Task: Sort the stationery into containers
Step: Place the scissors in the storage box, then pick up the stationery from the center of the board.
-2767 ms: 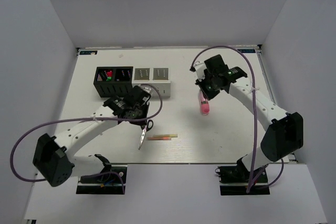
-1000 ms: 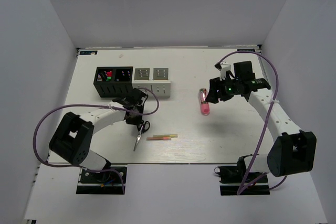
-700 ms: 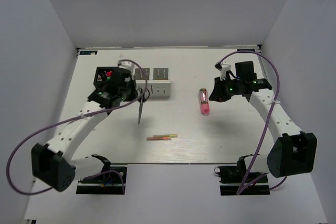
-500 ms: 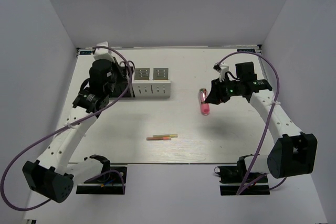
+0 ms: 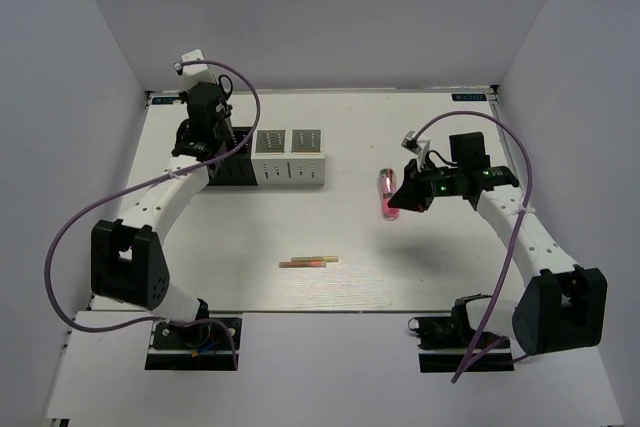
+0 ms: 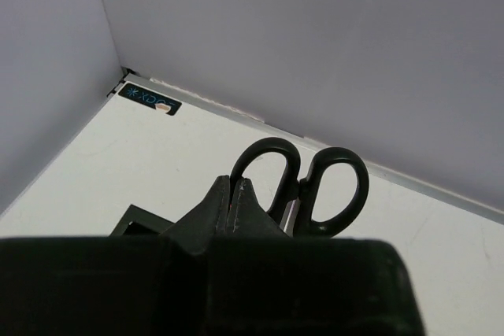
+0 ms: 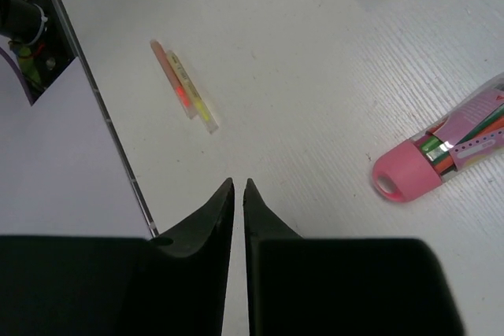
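Black-handled scissors (image 6: 303, 186) stick up, handles first, just past the tips of my left gripper (image 6: 234, 182). It is shut on them, and the blades are hidden behind its fingers. That gripper (image 5: 203, 132) hangs over the black containers (image 5: 238, 169) at the back left, beside the two white containers (image 5: 288, 142). The pink clear tube (image 5: 386, 199) lies on the table. My right gripper (image 7: 239, 182) hovers just to the right of the tube (image 7: 441, 155), shut with nothing between its fingers. Two yellow-orange sticks (image 5: 308, 262) lie near the table's front.
White walls close in the table at the back and on both sides. A black label (image 6: 150, 100) marks the back left corner. The sticks (image 7: 183, 88) lie near the table's front edge (image 7: 102, 108). The purple cables (image 5: 90, 217) loop beside each arm.
My left arm lifted the scissors off the middle of the table and swung them back over the black containers. My right gripper rose a little beside the tube, which stayed put.
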You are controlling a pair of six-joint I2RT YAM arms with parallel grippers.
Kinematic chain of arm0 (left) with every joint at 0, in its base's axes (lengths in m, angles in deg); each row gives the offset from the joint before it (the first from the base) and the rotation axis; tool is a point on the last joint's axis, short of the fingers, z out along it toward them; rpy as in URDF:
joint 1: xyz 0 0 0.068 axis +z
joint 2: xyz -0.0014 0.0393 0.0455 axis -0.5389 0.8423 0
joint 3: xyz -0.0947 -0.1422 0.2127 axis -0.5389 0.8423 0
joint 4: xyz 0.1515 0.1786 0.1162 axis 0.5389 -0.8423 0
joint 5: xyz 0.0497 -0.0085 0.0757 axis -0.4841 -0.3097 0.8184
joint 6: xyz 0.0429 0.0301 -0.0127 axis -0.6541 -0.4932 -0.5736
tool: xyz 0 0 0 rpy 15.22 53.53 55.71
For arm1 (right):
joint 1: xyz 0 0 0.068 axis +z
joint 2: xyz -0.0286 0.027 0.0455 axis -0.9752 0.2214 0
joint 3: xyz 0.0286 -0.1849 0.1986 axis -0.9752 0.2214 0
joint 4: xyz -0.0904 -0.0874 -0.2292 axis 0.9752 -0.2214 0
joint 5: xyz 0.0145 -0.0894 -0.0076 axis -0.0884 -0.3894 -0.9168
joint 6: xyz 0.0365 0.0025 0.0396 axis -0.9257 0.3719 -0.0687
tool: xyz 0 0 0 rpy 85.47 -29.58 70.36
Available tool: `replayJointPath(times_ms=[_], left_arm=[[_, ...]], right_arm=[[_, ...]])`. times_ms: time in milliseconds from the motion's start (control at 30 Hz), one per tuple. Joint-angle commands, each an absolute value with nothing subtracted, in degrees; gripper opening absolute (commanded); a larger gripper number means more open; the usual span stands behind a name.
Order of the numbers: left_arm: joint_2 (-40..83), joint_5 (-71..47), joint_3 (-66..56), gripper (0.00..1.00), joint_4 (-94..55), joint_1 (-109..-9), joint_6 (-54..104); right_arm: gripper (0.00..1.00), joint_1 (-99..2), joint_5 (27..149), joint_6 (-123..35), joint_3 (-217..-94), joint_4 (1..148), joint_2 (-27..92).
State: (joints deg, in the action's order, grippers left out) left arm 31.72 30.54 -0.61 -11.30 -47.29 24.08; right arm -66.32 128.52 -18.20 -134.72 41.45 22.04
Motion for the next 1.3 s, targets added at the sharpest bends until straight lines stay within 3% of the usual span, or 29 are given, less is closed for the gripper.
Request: replayJointPath(times_ms=[0, 167, 200, 233, 267, 300, 333, 400, 433, 533, 700, 733, 767, 833, 867, 933, 967, 1033, 1067, 1167, 1200, 1267], left_arm=[[32.55, 31.64, -2.19, 0.00, -4.72, -46.94, 20.73], [33.34, 30.06, 2.54, 0.00, -4.45, -46.50, 23.18], [33.43, 29.88, 3.26, 0.00, -3.67, -46.59, 23.53], [33.61, 29.70, 4.40, 0.00, -3.48, -46.50, 24.06], [33.87, 29.70, 4.93, 0.00, -3.39, -46.50, 24.32], [34.04, 29.88, 5.46, 0.03, -3.31, -46.59, 24.50], [34.22, 29.79, 5.46, 0.10, -3.48, -46.50, 24.94], [34.84, 29.88, 5.55, 0.27, -3.83, -46.41, 25.29], [34.84, 29.88, 5.64, 0.51, -4.27, -46.50, 25.81], [34.93, 28.83, 4.67, 0.71, -6.03, -46.41, 26.52], [33.27, 26.81, 2.83, 0.75, -8.84, -46.23, 26.79], [32.73, 26.63, 2.91, 0.70, -8.84, -46.24, 26.87], [32.12, 26.28, 2.83, 0.46, -10.15, -46.15, 27.31], [28.70, 23.74, 2.30, 0.16, -13.22, -46.41, 28.02], [25.29, 20.94, 2.04, 0.00, -16.20, -46.93, 27.93], [22.56, 17.42, 2.38, 0.00, -21.20, -47.55, 28.54], [19.31, 16.09, 3.08, 0.11, -25.93, -47.99, 28.72], [12.91, 11.18, 4.23, 0.48, -31.50, -48.78, 30.12], [11.39, 10.37, 5.88, 0.64, -37.87, -49.65, 30.82], [4.80, 4.49, 6.87, 0.76, -44.94, -51.50, 32.84], [3.91, 1.00, 6.69, 0.78, -53.84, -52.20, 33.20], [-0.47, -0.96, 7.82, 0.79, -60.40, -53.70, 32.77]], right_arm=[[0.13, -66.75, 130.28, -16.47, -134.38, 44.36, 20.82], [0.26, -66.84, 129.05, -16.11, -134.56, 44.19, 21.26], [0.33, -66.75, 128.70, -16.64, -134.73, 44.10, 21.35], [0.45, -66.75, 128.26, -16.90, -134.91, 44.10, 21.52], [0.50, -66.84, 128.00, -17.08, -135.17, 43.92, 21.70], [0.87, -66.84, 126.86, -17.86, -135.61, 43.57, 21.96], [0.91, -66.75, 126.33, -17.96, -135.79, 43.22, 22.23], [0.91, -66.58, 122.58, -19.97, -136.49, 43.39, 22.31], [0.91, -66.75, 121.42, -20.68, -136.67, 44.09, 22.40], [0.91, -66.84, 115.45, -23.31, -136.93, 44.88, 22.23], [0.91, -67.01, 106.21, -27.97, -137.54, 46.47, 23.36], [0.91, -66.93, 103.50, -29.63, -138.07, 46.56, 23.89], [0.83, -66.93, 102.87, -29.74, -139.12, 46.56, 26.07], [0.64, -67.28, 101.55, -30.44, -141.92, 46.21, 28.37], [0.48, -67.11, 101.45, -30.44, -145.16, 44.12, 32.82], [0.44, -66.75, 101.10, -30.35, -149.74, 41.12, 36.71], [0.47, -66.66, 100.84, -29.83, -157.77, 37.89, 40.99], [0.53, -66.05, 99.44, -29.48, -166.41, 30.77, 50.83], [0.63, -65.53, 96.21, -29.21, -172.12, 27.60, 55.32], [0.78, -65.08, 93.30, -29.04, -180.50, 25.47, 61.50], [0.82, -65.08, 92.76, -29.12, -182.35, 24.77, 64.39], [0.83, -64.56, 90.92, -29.12, -185.51, 24.06, 66.08]])
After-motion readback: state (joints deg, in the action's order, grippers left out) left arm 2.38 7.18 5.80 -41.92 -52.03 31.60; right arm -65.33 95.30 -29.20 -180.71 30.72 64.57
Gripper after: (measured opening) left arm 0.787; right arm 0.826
